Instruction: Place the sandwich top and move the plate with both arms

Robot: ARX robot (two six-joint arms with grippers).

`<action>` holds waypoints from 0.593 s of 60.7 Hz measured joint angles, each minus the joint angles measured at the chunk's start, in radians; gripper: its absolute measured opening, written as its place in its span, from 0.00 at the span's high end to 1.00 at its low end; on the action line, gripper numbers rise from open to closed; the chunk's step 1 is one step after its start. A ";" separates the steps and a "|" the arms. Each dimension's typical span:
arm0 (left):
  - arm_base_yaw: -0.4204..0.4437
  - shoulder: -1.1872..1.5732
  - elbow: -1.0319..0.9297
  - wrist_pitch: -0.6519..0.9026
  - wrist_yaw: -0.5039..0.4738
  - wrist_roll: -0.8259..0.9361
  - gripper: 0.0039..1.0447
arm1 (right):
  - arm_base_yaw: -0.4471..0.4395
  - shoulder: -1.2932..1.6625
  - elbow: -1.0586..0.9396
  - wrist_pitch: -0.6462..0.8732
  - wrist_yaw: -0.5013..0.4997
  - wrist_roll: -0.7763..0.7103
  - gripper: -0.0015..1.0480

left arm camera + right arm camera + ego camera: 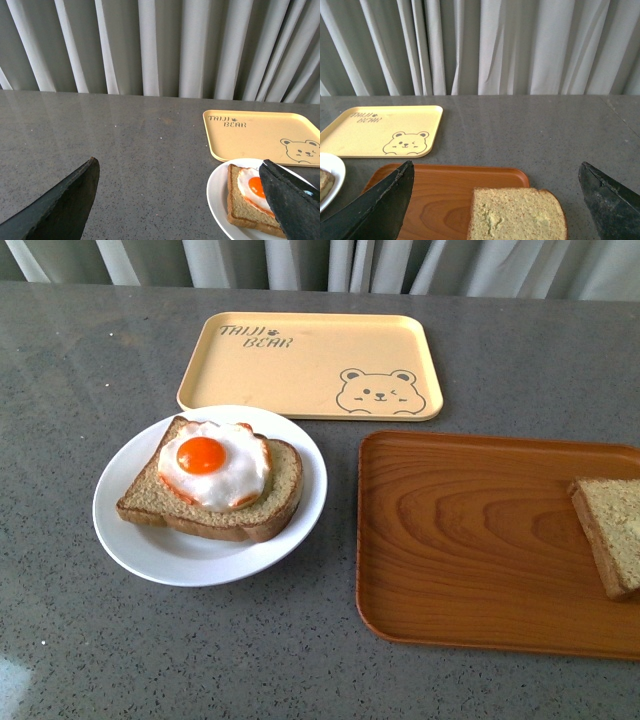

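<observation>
Front: a glossy round white plate (140, 540) bears an egg-topped slice (275, 495). The speckled square top (612, 530) lies at the grained wooden tray's (450, 540) right edge.
Left wrist: the left gripper (177, 167) has its jaws apart, beside the plate.
Right wrist: the right gripper (495, 167) has its jaws apart, near the top.

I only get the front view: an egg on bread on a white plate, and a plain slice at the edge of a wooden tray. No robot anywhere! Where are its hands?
Observer: They are out of your frame. The right wrist view shows the right hand open, its black fingers spread wide. In that picture the plain slice lies between them on the wooden tray, untouched.
Operator: And the other one?
Observer: The left wrist view shows the left hand open too, gripping nothing. One finger covers part of the plate in that picture.
</observation>
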 joint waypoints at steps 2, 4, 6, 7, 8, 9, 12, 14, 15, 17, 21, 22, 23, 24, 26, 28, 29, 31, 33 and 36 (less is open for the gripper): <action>0.000 0.000 0.000 0.000 0.000 0.000 0.08 | 0.000 0.000 0.000 0.000 0.000 0.000 0.09; 0.000 0.000 0.000 0.000 0.000 0.000 0.08 | 0.000 0.000 0.000 0.000 0.000 0.000 0.09; 0.000 0.000 0.000 0.000 0.000 0.000 0.08 | 0.000 0.000 0.000 0.000 0.000 0.000 0.09; 0.000 0.000 0.000 0.000 0.000 0.000 0.08 | 0.000 0.000 0.000 0.000 0.000 0.000 0.09; 0.000 0.000 0.000 0.000 0.000 0.000 0.08 | 0.000 0.000 0.000 0.000 0.000 0.000 0.09; 0.000 0.000 0.000 0.000 0.000 0.000 0.08 | 0.000 0.000 0.000 0.000 0.000 0.000 0.09; 0.000 0.000 0.000 0.000 0.000 0.000 0.08 | 0.000 0.000 0.000 0.000 0.000 0.000 0.09; 0.000 0.000 0.000 0.000 0.000 0.000 0.08 | 0.000 0.000 0.000 0.000 0.000 0.000 0.09; 0.000 0.000 0.000 0.000 0.000 0.000 0.08 | 0.000 0.000 0.000 0.000 0.000 0.000 0.09; 0.000 0.000 0.000 0.000 0.000 0.000 0.08 | 0.000 0.000 0.000 0.000 0.000 0.000 0.09; 0.000 0.000 0.000 0.000 0.000 0.000 0.08 | 0.000 0.000 0.000 0.000 0.000 0.000 0.09; 0.000 0.000 0.000 0.000 0.000 0.000 0.08 | 0.000 0.000 0.000 0.000 0.000 0.000 0.09; 0.000 0.000 0.000 0.000 0.000 0.000 0.08 | 0.000 0.000 0.000 0.000 0.000 0.000 0.09; 0.000 0.000 0.000 0.000 0.000 0.000 0.08 | 0.000 0.000 0.000 0.000 0.000 0.000 0.09; 0.000 0.000 0.000 0.000 0.000 0.000 0.08 | 0.000 0.000 0.000 0.000 0.000 0.000 0.09; 0.000 0.000 0.000 0.000 0.000 0.000 0.08 | 0.000 0.000 0.000 0.000 0.000 0.000 0.09; 0.000 0.000 0.000 0.000 0.000 0.000 0.08 | 0.000 0.000 0.000 0.000 0.000 0.000 0.09; 0.000 0.000 0.000 0.000 0.000 0.000 0.08 | 0.000 0.000 0.000 0.000 0.000 0.000 0.09; 0.000 0.000 0.000 0.000 0.000 0.000 0.08 | 0.000 0.000 0.000 0.000 0.000 0.000 0.09; 0.000 0.000 0.000 0.000 0.000 0.000 0.08 | 0.000 0.000 0.000 0.000 0.000 0.000 0.09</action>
